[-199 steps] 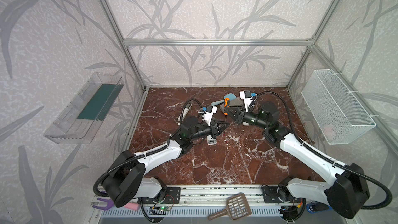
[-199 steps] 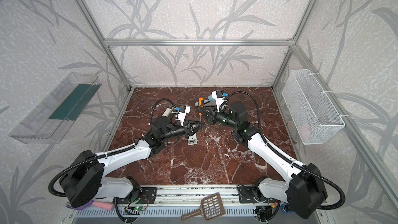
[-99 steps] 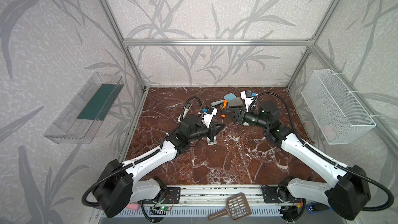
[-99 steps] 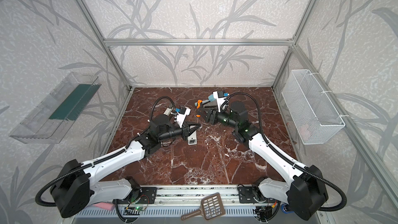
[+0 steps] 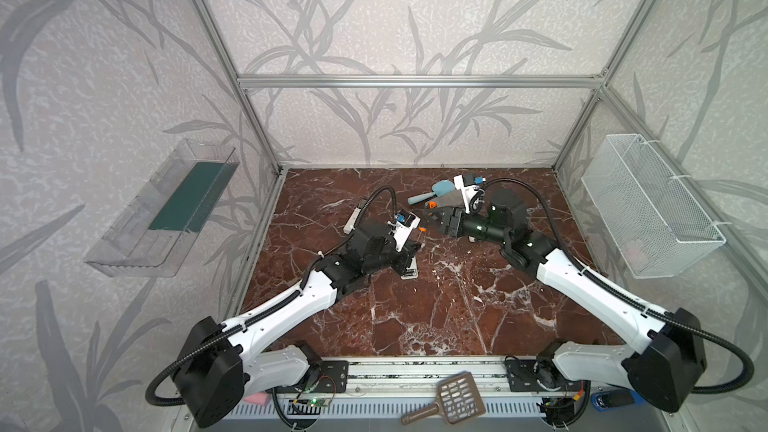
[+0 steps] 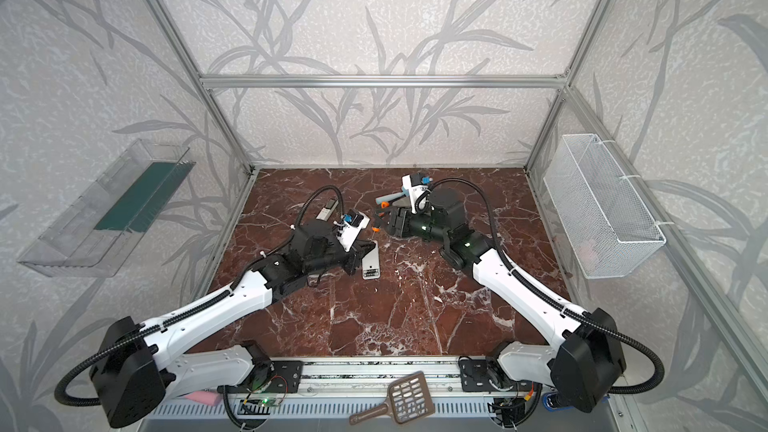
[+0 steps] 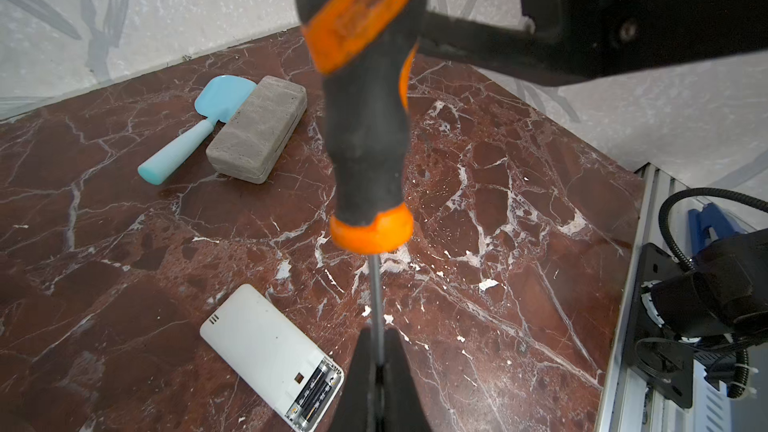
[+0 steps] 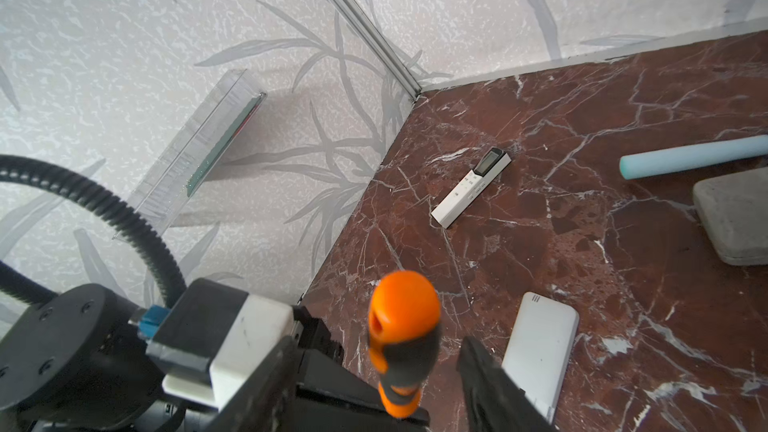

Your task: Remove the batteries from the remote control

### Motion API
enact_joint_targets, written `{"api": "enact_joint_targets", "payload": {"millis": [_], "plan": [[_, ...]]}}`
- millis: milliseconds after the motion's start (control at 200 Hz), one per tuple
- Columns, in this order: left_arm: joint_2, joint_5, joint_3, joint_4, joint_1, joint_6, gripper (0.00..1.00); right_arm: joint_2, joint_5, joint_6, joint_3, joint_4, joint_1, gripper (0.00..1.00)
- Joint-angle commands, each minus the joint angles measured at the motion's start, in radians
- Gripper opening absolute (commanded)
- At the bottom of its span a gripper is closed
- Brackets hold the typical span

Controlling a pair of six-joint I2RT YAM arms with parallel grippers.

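Clamping screwdriver [image 7: 365, 139] shaft: left tool [image 7: 377, 338] | right tool [image 8: 376, 351]: jaws spread astride handle, holding nothing

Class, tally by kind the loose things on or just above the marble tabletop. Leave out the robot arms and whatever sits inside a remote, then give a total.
Remotes: 2, the wide white remote and the slim remote with a screen
Screwdrivers: 1, the orange-handled screwdriver
Scoops: 1, the light blue scoop
Cases: 1, the grey case
Total: 5

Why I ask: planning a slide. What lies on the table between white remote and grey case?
Nothing: bare marble table between white remote and grey case, per the left wrist view.
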Motion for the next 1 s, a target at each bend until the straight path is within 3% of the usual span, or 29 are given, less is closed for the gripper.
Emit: {"api": "enact_joint_targets", "payload": {"millis": [0,280,470,755,815,900,950,1000], "plan": [[-0.008,-0.053,0.044,-0.038,-0.014,0.066,0.0,0.037,0.025,0.011,0.06,-0.068,0.005,0.63],[-0.018,-0.103,0.05,-0.056,-0.027,0.101,0.0,0.078,0.029,0.035,0.087,-0.095,0.019,0.6],[-0.02,-0.113,0.05,-0.06,-0.03,0.112,0.0,0.09,0.025,0.035,0.085,-0.092,0.025,0.48],[-0.017,-0.115,0.05,-0.062,-0.035,0.122,0.0,0.131,0.013,0.044,0.107,-0.078,0.033,0.49],[-0.018,-0.118,0.05,-0.063,-0.035,0.124,0.0,0.139,0.009,0.044,0.113,-0.075,0.034,0.42],[-0.019,-0.123,0.049,-0.063,-0.036,0.123,0.0,0.145,0.008,0.037,0.117,-0.073,0.035,0.12],[-0.021,-0.123,0.048,-0.062,-0.036,0.125,0.0,0.144,0.011,0.024,0.116,-0.072,0.038,0.0],[-0.024,-0.127,0.044,-0.063,-0.036,0.123,0.08,0.139,0.015,0.005,0.11,-0.072,0.039,0.0]]}}
